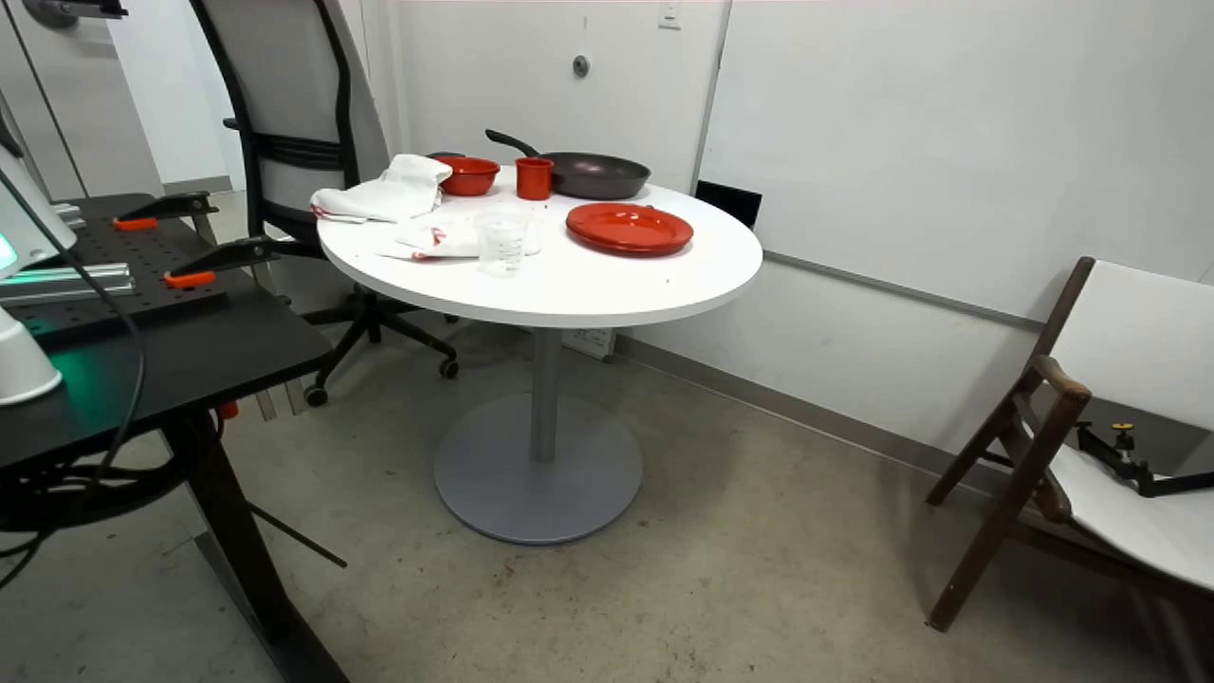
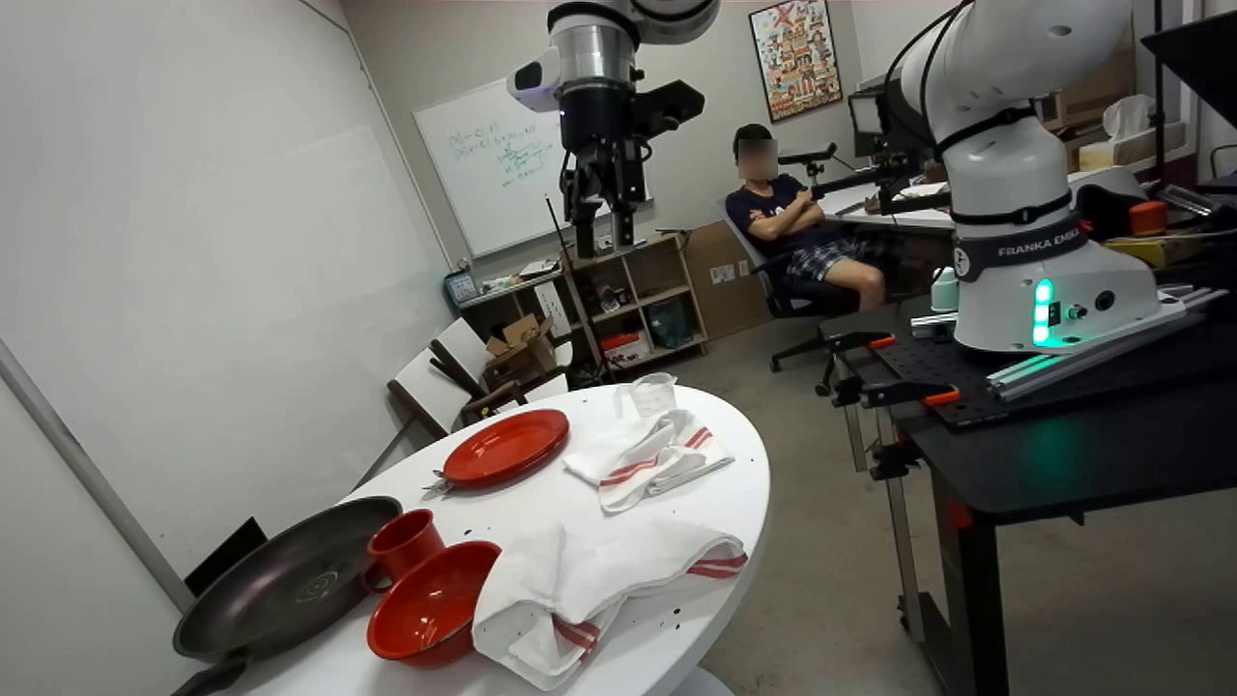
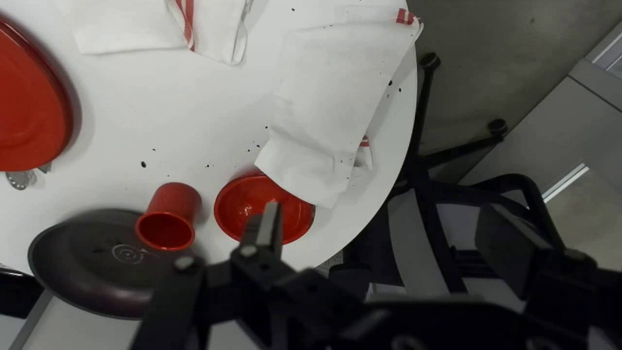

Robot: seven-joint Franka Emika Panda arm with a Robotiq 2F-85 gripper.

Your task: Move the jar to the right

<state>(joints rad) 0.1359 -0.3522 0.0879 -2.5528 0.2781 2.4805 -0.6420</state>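
A clear plastic container, the most jar-like thing here, stands on the round white table point(image 1: 588, 294) near its edge, beside a white towel. It shows in both exterior views point(image 1: 501, 244) point(image 2: 651, 396). I do not see it in the wrist view. My gripper point(image 2: 605, 242) hangs high above the table, fingers pointing down, touching nothing. In the wrist view its two fingers point(image 3: 384, 216) are wide apart with nothing between them; one overlaps the red bowl point(image 3: 243, 206) in the picture. The gripper is out of view in the remaining exterior view.
Red plates point(image 1: 630, 228) lie near the container. A red mug point(image 3: 167, 218), a dark pan point(image 3: 107, 267) and the bowl stand close together. Two white towels point(image 2: 647, 459) point(image 2: 599, 590) lie on the table. An office chair point(image 1: 294, 114) stands by the table; a person point(image 2: 773, 213) sits farther back.
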